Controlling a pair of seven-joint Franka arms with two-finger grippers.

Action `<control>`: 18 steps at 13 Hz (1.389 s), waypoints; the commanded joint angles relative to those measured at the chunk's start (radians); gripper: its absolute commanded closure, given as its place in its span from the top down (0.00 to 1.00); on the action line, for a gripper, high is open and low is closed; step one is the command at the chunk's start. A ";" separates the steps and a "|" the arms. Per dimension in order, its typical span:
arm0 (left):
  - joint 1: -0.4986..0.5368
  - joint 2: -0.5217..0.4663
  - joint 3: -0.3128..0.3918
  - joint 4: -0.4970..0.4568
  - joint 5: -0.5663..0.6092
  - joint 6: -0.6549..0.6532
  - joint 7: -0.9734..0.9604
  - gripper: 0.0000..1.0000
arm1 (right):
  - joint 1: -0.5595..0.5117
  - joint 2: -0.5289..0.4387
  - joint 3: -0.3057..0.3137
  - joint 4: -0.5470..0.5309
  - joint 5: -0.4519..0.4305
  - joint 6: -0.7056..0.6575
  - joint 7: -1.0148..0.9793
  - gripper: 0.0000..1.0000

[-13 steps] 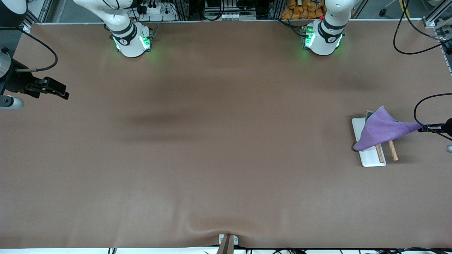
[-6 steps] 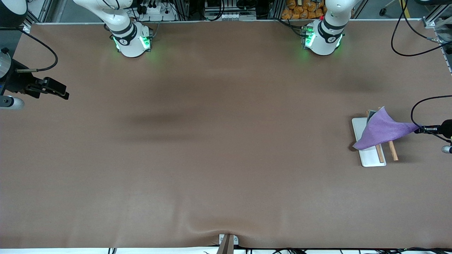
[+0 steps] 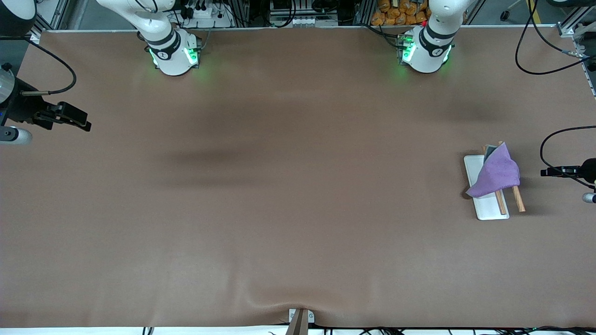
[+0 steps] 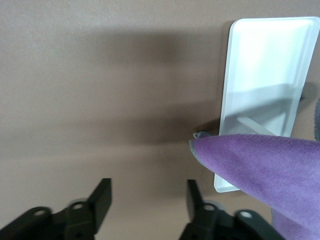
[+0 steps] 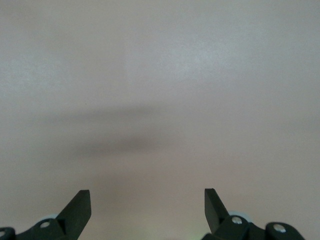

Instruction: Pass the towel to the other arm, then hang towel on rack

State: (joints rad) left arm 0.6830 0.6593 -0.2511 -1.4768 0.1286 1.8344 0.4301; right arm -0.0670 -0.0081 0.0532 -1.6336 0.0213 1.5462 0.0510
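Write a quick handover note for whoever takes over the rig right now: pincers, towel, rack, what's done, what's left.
Left pincer: open, empty, beside the rack at the left arm's end of the table.
Right pincer: open, empty, waiting over bare table at the right arm's end.
Towel: draped over the rods of the rack, one corner hanging down past the base.
Done: towel is on the rack and let go.
Left: probably just pull the left arm clear and check the towel sits steady.
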 commanded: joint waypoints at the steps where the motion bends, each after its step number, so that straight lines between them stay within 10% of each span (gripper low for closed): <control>1: 0.003 -0.058 -0.014 0.012 -0.012 -0.009 0.009 1.00 | -0.025 0.011 0.017 0.024 0.000 -0.017 -0.017 1.00; 18: 0.000 -0.398 -0.408 0.006 -0.015 -0.299 -0.301 1.00 | -0.033 0.011 0.016 0.023 0.000 -0.018 -0.017 1.00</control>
State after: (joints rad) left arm 0.6694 0.2869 -0.6515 -1.4481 0.1272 1.5464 0.1359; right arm -0.0702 -0.0075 0.0525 -1.6335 0.0213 1.5456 0.0503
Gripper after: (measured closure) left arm 0.000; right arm 0.000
